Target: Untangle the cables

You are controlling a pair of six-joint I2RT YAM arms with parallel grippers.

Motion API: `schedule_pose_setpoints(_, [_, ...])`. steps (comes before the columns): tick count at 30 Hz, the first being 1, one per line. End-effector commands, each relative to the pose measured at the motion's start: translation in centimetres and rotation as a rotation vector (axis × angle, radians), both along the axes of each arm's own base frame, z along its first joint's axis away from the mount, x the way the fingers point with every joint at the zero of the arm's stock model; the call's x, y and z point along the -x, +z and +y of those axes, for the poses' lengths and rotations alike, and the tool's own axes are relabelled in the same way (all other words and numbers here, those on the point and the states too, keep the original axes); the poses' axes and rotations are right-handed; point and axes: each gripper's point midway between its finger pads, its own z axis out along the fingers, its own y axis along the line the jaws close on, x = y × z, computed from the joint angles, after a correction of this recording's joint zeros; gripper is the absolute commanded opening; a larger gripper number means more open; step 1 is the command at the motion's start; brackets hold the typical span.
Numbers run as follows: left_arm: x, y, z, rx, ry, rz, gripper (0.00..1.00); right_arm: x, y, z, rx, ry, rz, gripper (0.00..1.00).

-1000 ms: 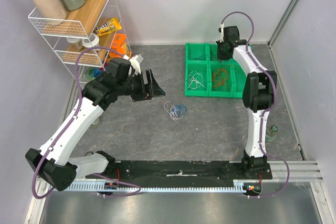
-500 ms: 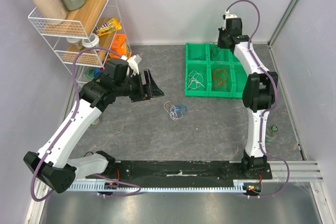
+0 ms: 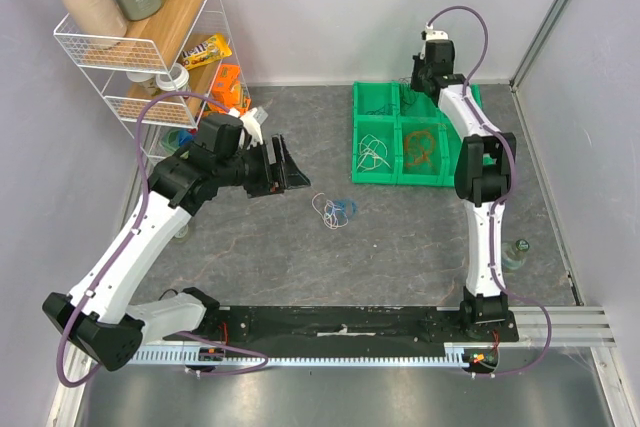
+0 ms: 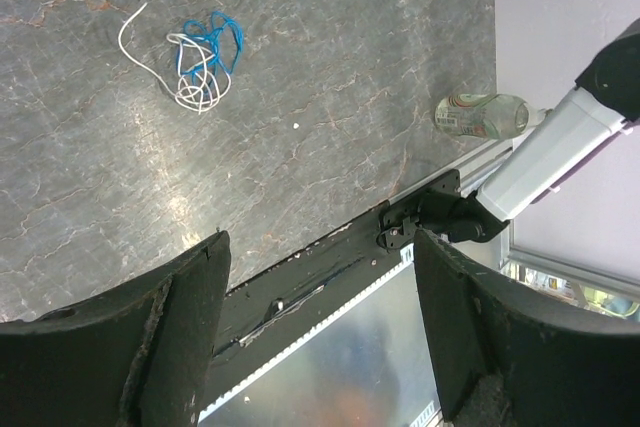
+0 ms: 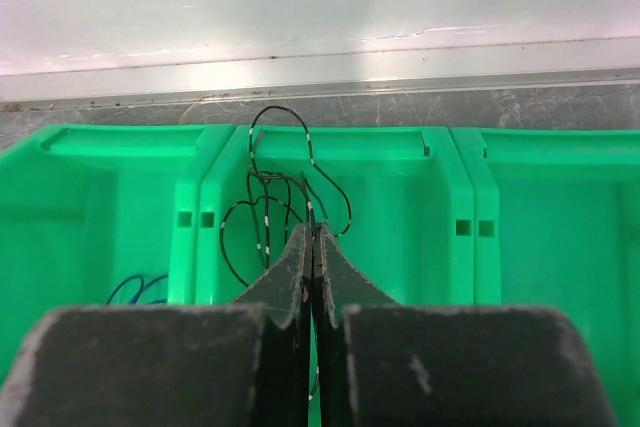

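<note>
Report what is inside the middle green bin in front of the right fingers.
A thin black cable with white marks loops in the middle green plastic bin. It is pinched by the shut right fingers, which cover its lower strands and the floor beneath.

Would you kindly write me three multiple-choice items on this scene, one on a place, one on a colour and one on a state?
1. Where does the blue and white tangle lie?
A) on the wire shelf
B) on the table
C) hanging from the left arm

2. What colour is the cable pinched in the right jaws?
A) orange
B) white
C) black

3. How do the left jaws stand?
A) wide open, holding nothing
B) shut on a cable
C) shut on a bottle

Answers:
1 B, the top view shows it lying on the grey surface between the two arms.
2 C, the right wrist view shows a black cable running into the shut jaws above a green bin.
3 A, the left wrist view shows the fingers far apart with nothing between them.
</note>
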Motion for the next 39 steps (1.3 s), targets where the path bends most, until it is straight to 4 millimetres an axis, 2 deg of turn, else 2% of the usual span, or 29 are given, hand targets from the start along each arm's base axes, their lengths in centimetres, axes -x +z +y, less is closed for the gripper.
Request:
schedule_pose_setpoints(1, [0.3, 1.6, 0.4, 0.013, 0.006, -0.039, 0.79, -2.3, 1.7, -1.0, -0.002, -0.024, -0.088, 0.00])
schedule_pose_setpoints(6, [0.4, 1.3, 0.4, 0.016, 0.015, -0.024, 0.79, -0.5, 0.7, -0.6, -0.022, -0.003, -0.036, 0.00])
schedule_pose_setpoints(10, [0.3, 1.2, 0.2, 0.030, 0.013, -0.020, 0.79, 1.8, -0.9, -1.9, 0.013, -0.054, 0.039, 0.00])
schedule_pose_setpoints(16, [0.3, 1.0, -0.2, 0.053, 0.010, -0.012, 0.79, 3.7, -1.4, -3.1, 0.102, -0.054, 0.114, 0.00])
schedule_pose_setpoints(17, [0.3, 1.0, -0.4, 0.060, 0.009, -0.008, 0.79, 3.7, -1.1, -3.0, 0.112, -0.044, 0.110, 0.02])
schedule_pose_setpoints(20, [0.4, 1.0, -0.6, 0.073, 0.004, 0.001, 0.79, 3.5, 0.4, -2.8, 0.124, -0.012, 0.098, 0.22])
schedule_pose_setpoints(22, [0.3, 1.0, -0.6, 0.080, 0.009, -0.001, 0.79, 3.4, 1.2, -2.7, 0.127, -0.005, 0.116, 0.31])
schedule_pose_setpoints(23, [0.3, 1.0, -0.7, 0.083, 0.010, 0.000, 0.79, 3.8, 0.9, -2.7, 0.130, -0.003, 0.151, 0.37])
schedule_pose_setpoints(24, [0.2, 1.0, -0.7, 0.084, 0.011, -0.003, 0.79, 3.7, 2.0, -2.8, 0.127, -0.014, 0.143, 0.41])
schedule_pose_setpoints(29, [-0.1, 0.6, -1.1, 0.092, 0.006, 0.013, 0.79, 6.4, 4.1, -2.0, 0.086, -0.055, 0.178, 0.63])
schedule_pose_setpoints(32, [-0.2, -0.3, -1.5, 0.110, 0.007, 0.026, 0.80, 8.6, 5.2, 0.3, 0.036, -0.030, 0.194, 0.67])
schedule_pose_setpoints(34, [-0.3, -1.2, -1.8, 0.112, -0.001, 0.046, 0.80, 10.5, 5.5, 3.4, -0.017, 0.038, 0.219, 0.67])
schedule_pose_setpoints(36, [-0.4, -2.4, -2.2, 0.106, -0.015, 0.074, 0.80, 13.4, 5.6, 7.8, -0.066, 0.150, 0.248, 0.67])
schedule_pose_setpoints(38, [-0.8, -3.9, -2.2, 0.087, -0.013, 0.092, 0.79, 17.7, 4.6, 13.4, -0.090, 0.308, 0.281, 0.66])
schedule_pose_setpoints(39, [-0.9, -4.6, -2.3, 0.084, -0.007, 0.099, 0.79, 20.2, 4.9, 16.0, -0.103, 0.391, 0.275, 0.66])
